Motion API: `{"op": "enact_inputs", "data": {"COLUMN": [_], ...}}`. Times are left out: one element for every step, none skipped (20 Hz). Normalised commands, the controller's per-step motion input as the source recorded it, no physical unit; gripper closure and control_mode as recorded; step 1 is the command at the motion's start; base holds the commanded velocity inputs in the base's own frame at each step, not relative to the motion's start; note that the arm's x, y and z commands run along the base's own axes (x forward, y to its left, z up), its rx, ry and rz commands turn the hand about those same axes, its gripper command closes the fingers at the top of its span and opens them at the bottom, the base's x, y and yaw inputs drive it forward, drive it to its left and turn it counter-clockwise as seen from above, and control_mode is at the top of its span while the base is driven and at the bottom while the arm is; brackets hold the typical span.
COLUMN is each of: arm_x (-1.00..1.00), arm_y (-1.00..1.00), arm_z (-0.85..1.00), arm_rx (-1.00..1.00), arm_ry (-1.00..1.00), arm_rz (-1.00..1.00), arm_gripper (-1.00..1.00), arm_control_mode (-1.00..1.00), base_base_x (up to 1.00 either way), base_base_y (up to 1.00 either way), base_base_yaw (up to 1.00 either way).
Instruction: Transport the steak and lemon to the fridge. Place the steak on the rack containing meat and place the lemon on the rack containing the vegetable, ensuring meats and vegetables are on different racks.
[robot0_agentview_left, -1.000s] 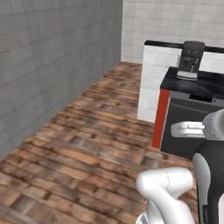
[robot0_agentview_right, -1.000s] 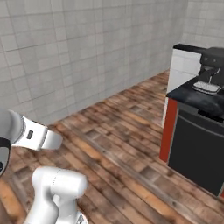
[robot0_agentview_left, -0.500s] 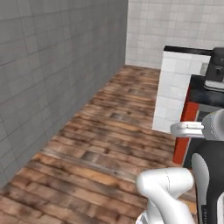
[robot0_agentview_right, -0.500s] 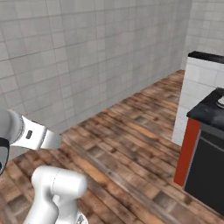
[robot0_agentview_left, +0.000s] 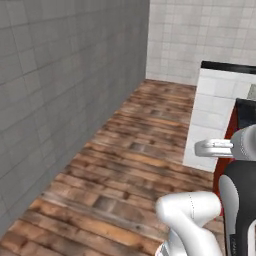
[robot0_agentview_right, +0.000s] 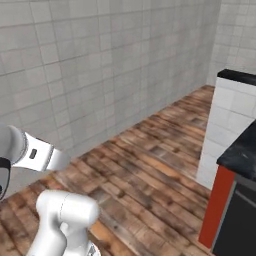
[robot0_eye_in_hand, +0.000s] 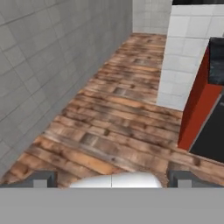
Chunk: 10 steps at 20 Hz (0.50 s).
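the grey tiled wall (robot0_eye_in_hand: 57, 57) takes up the whole side to the left of the fingers and runs away ahead of them, and the wooden plank floor (robot0_eye_in_hand: 109, 122) spreads out below and in front of them. to the right of the fingers stands a white tiled cabinet end (robot0_eye_in_hand: 183, 57) with a dark counter top (robot0_agentview_right: 237, 76), and nearer, also on the right, a red side panel (robot0_eye_in_hand: 199, 109) beside a dark appliance front (robot0_eye_in_hand: 212, 140). the gripper (robot0_eye_in_hand: 111, 178) looks down and forward over the floor, its two fingertips (robot0_eye_in_hand: 41, 178) standing wide apart at the bottom of the hand view with nothing between them. no steak, lemon or fridge can be seen from here, so where they lie cannot be told. judging from that, the task is in a travelling stage: the base looks to be crossing open floor with an empty hand, and neither item seems to have been picked up. the next move likely calls for bringing the base round until the steak and lemon come into sight, then lowering the spread fingers over one of them.
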Motion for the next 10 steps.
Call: {"op": "enact_inputs", "data": {"arm_x": [0.0,0.0,0.0,0.0,0.0,0.0,0.0,0.0,0.0,0.0], "arm_y": [0.0,0.0,0.0,0.0,0.0,0.0,0.0,0.0,0.0,0.0], "arm_z": [0.0,0.0,0.0,0.0,0.0,0.0,0.0,0.0,0.0,0.0], "arm_rx": [0.0,0.0,0.0,0.0,0.0,0.0,0.0,0.0,0.0,0.0], "arm_ry": [0.0,0.0,0.0,0.0,0.0,0.0,0.0,0.0,0.0,0.0], "arm_rz": [0.0,0.0,0.0,0.0,0.0,0.0,0.0,0.0,0.0,0.0], "arm_gripper": [-1.0,-1.0,-1.0,-1.0,-1.0,-1.0,-1.0,-1.0,-1.0,-1.0], "arm_control_mode": [1.0,1.0,1.0,1.0,1.0,1.0,1.0,1.0,1.0,1.0], "base_base_x": [1.0,1.0,1.0,1.0,1.0,1.0,1.0,1.0,1.0,1.0], "base_base_y": [0.0,0.0,0.0,0.1,0.34,0.68,0.96,0.96,0.89,0.84], "base_base_yaw": [-0.02,-0.02,-0.02,-0.03,-0.07,-0.12,-0.2,-0.24,-0.24,-0.27]}}
